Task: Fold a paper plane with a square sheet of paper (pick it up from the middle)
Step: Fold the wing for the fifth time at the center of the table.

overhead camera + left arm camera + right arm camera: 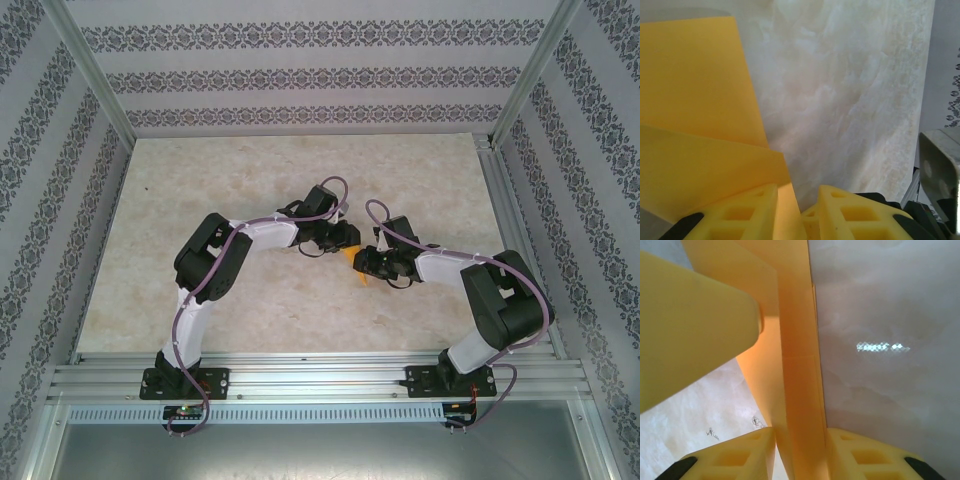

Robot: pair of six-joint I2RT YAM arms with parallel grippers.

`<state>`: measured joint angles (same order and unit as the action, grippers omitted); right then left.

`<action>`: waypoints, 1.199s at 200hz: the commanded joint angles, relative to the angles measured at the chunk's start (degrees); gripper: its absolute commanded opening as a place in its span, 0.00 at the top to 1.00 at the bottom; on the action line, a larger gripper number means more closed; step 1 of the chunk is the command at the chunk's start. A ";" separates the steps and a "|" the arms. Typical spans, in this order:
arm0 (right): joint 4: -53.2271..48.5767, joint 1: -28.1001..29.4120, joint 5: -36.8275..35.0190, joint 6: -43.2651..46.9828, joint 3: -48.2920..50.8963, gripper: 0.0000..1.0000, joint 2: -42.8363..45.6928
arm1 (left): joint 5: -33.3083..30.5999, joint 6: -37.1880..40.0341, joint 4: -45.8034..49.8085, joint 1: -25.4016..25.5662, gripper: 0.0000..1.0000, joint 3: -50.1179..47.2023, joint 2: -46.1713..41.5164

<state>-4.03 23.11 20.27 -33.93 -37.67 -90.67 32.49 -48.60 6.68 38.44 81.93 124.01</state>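
Here, two robot arms work on a half-folded paper plane (353,263) at mid-table.
The right gripper (800,455) straddles the folded strip running 6 to 12 o'clock; the left gripper (797,212) clamps a flap toward 9 o'clock. A clean crease likely needs even pressure and aligned edges. The left finger (690,330) crowds 10 o'clock; marbled table (250,180) beyond.

Both arms bend inward, left pincer (347,243) and right pincer (364,264) nearly meeting, jaws part open.
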 commanded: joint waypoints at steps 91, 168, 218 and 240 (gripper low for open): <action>0.51 -1.05 -0.01 -0.62 0.67 0.77 1.26 | -0.71 2.36 2.89 0.65 0.71 2.01 2.38; -0.45 -1.05 -2.32 -0.21 1.06 0.90 -0.80 | 0.42 3.13 3.26 0.65 0.71 3.53 3.37; 3.39 -1.74 -0.77 -1.48 2.89 0.98 -0.49 | 1.25 4.02 4.17 0.62 0.71 4.73 3.26; 6.00 -2.19 2.14 -2.43 3.57 1.00 0.12 | 1.48 3.98 4.12 0.60 0.71 4.74 2.22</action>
<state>-1.04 21.78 20.29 -35.03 -35.70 -90.80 33.21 -46.46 9.56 38.44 85.36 126.74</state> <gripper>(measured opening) 0.047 0.290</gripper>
